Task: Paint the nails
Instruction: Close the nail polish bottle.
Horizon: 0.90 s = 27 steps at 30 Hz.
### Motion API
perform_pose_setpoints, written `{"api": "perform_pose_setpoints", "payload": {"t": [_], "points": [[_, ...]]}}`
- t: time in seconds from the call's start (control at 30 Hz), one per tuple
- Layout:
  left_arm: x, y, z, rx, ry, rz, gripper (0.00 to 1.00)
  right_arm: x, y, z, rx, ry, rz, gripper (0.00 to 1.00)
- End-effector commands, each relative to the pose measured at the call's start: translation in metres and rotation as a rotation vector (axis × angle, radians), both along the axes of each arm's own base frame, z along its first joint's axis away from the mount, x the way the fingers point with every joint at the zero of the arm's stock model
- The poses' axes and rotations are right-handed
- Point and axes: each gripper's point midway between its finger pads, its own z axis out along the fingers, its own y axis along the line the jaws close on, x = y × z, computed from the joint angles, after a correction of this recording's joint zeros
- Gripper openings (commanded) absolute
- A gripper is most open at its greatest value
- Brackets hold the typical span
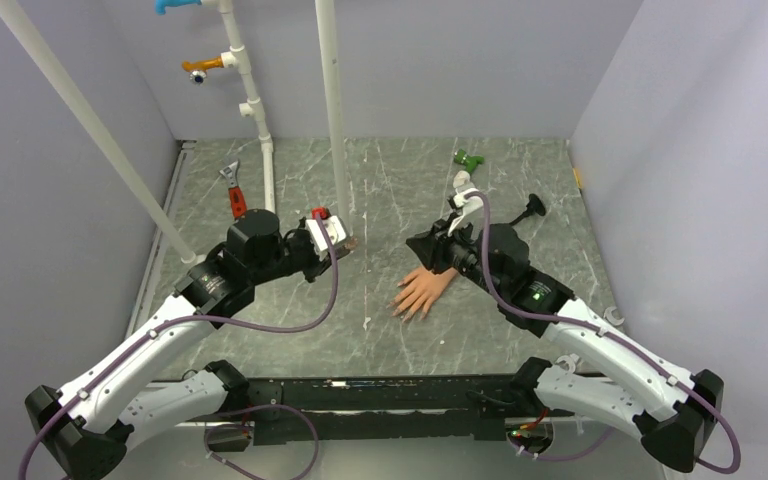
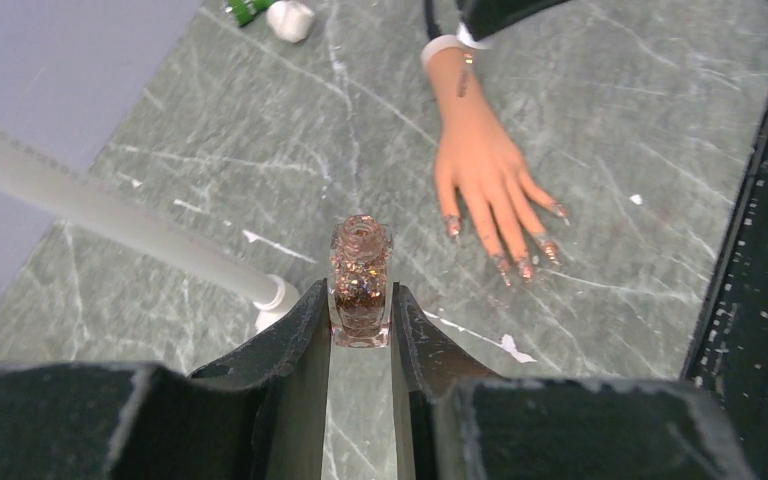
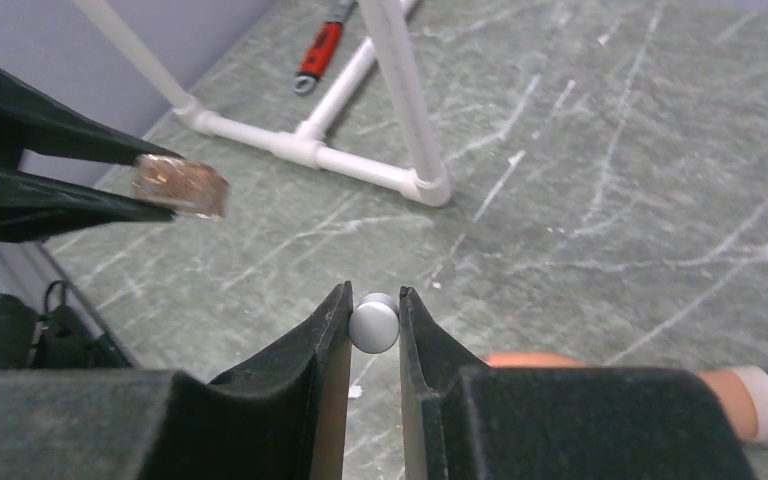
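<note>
A peach mannequin hand [image 1: 426, 289] lies flat on the grey table, fingers spread toward the near edge. In the left wrist view its nails [image 2: 526, 268] carry coppery glitter. My left gripper [image 2: 360, 312] is shut on a small uncapped bottle of copper glitter polish [image 2: 361, 280], held above the table to the left of the hand [image 2: 485, 165]. My right gripper [image 3: 374, 306] is shut on a round silver cap [image 3: 374, 325], seen end on, and hovers over the hand's wrist stub [image 3: 740, 397]. The bottle [image 3: 182, 186] shows ahead of it to the left; any brush is hidden.
A white pipe frame [image 1: 330, 110] stands at the back left, its foot [image 3: 415, 180] ahead of my right gripper. A red-handled wrench [image 1: 233, 194] lies by it. A green thing [image 1: 468, 158] and a black one [image 1: 532, 207] lie at the back right. Walls enclose three sides.
</note>
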Motion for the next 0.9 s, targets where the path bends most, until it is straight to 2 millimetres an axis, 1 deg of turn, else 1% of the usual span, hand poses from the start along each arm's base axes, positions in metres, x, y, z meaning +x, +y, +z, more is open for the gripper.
{"api": "perform_pose_setpoints", "payload": {"t": [0.0,0.1,0.23,0.33,0.43,0.57,0.7,0.87], "points": [[-0.02,-0.014,0.012,-0.032,-0.029,-0.142,0.0,-0.015,0.013,0.066,0.132,-0.129,0.128,0.0],[-0.022,-0.015,0.012,-0.034,-0.03,-0.156,0.0,-0.028,0.019,0.086,0.166,-0.173,0.208,0.0],[-0.031,-0.019,0.014,-0.039,-0.018,-0.211,0.0,-0.042,0.027,0.107,0.204,-0.221,0.299,0.0],[-0.038,-0.021,0.016,-0.047,-0.013,-0.244,0.0,-0.052,0.038,0.116,0.218,-0.234,0.389,0.0],[-0.039,-0.021,0.018,-0.048,-0.016,-0.249,0.0,-0.056,0.044,0.124,0.235,-0.246,0.43,0.0],[-0.039,-0.021,0.018,-0.05,-0.014,-0.245,0.0,-0.06,0.052,0.125,0.24,-0.232,0.481,0.0],[-0.038,-0.021,0.019,-0.053,-0.006,-0.236,0.0,-0.061,0.061,0.119,0.228,-0.205,0.525,0.0],[-0.038,-0.021,0.019,-0.055,-0.006,-0.235,0.0,-0.059,0.065,0.115,0.228,-0.191,0.532,0.0]]}}
